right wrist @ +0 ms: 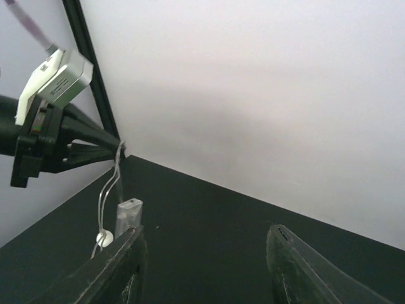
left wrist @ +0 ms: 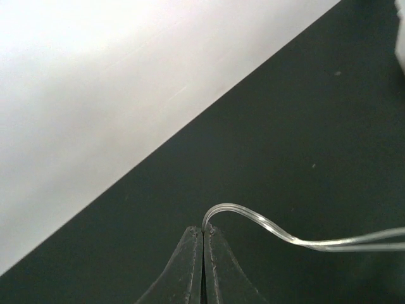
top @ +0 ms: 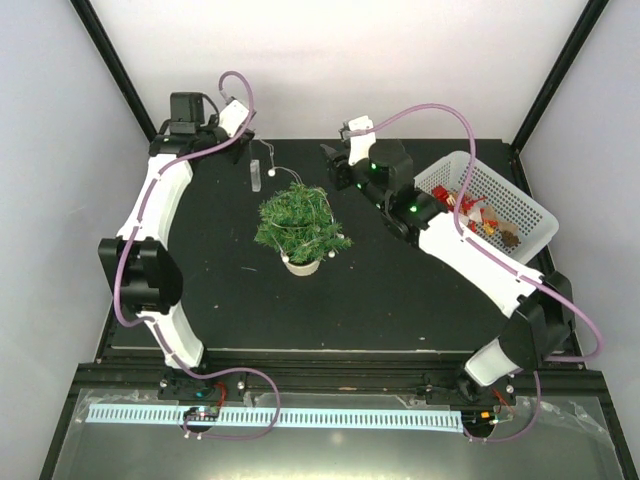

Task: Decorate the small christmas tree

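Note:
The small christmas tree (top: pixel 297 222) stands mid-table in a whitish pot (top: pixel 302 265), with a thin clear light wire and white beads draped over it. My left gripper (top: pixel 244 142) is at the back left, shut on the clear wire (left wrist: pixel 285 235); its jaws (left wrist: pixel 204 231) pinch the wire's end well above the black table. The wire's clear battery box (top: pixel 255 176) hangs below my left gripper and also shows in the right wrist view (right wrist: pixel 128 215), beside a white bead (right wrist: pixel 104 239). My right gripper (top: pixel 331 161) is open and empty behind the tree (right wrist: pixel 205 253).
A white perforated basket (top: pixel 520 205) of ornaments sits at the right. The white back wall (right wrist: pixel 253 95) is close behind both grippers. The left gripper (right wrist: pixel 63 152) shows in the right wrist view, with the wire hanging from it.

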`<act>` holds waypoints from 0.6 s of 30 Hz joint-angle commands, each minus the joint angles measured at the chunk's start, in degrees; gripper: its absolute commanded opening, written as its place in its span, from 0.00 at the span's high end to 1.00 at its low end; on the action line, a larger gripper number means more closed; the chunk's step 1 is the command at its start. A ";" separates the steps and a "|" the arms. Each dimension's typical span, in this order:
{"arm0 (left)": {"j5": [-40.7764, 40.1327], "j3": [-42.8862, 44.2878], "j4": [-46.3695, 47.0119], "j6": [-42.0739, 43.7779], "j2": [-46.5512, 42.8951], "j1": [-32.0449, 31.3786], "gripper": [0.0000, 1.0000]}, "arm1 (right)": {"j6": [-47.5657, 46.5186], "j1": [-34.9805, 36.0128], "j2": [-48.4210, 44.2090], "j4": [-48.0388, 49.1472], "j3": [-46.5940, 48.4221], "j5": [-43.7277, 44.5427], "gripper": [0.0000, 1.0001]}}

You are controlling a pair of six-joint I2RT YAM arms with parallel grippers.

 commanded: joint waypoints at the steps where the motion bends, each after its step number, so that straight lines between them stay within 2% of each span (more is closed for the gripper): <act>1: -6.42 -1.97 -3.02 1.95 -4.88 1.86 0.98 | 0.68 -0.38 -3.51 0.99 -2.51 5.12 0.47; 11: -8.00 -17.84 -5.13 4.08 -16.76 2.84 0.99 | 3.57 -0.34 -9.95 -0.11 -8.23 6.53 0.47; 18: -7.15 -29.09 -7.99 4.43 -25.78 2.90 0.98 | 4.00 -0.33 -15.10 -0.79 -10.24 0.64 0.47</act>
